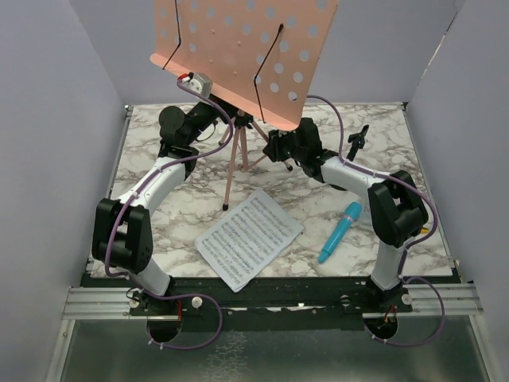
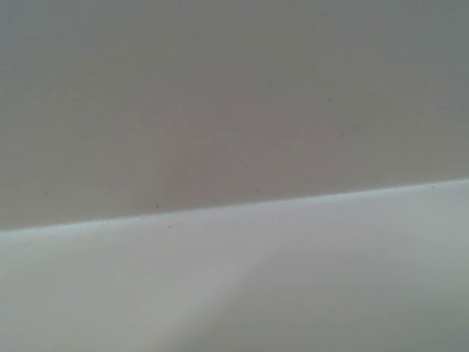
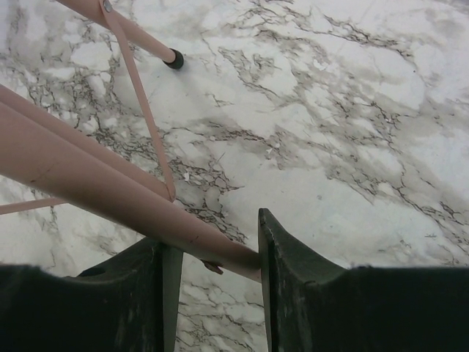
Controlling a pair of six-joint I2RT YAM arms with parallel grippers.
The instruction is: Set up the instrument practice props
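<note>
The pink perforated music stand stands on its tripod legs at the back middle. My left gripper reaches in under its desk by the pole hub. Its fingers are hidden there and do not show in the left wrist view. My right gripper is low beside the tripod. In the right wrist view it stands partly open. A pink leg crosses the gap and meets the right finger. The white sheet music lies flat in front. The blue microphone lies at the right. The black mic stand is at the back right.
The marble tabletop is enclosed by grey walls on the left, right and back. Another tripod foot with a black tip rests on the marble. The left wrist view shows only the stand's blurred desk.
</note>
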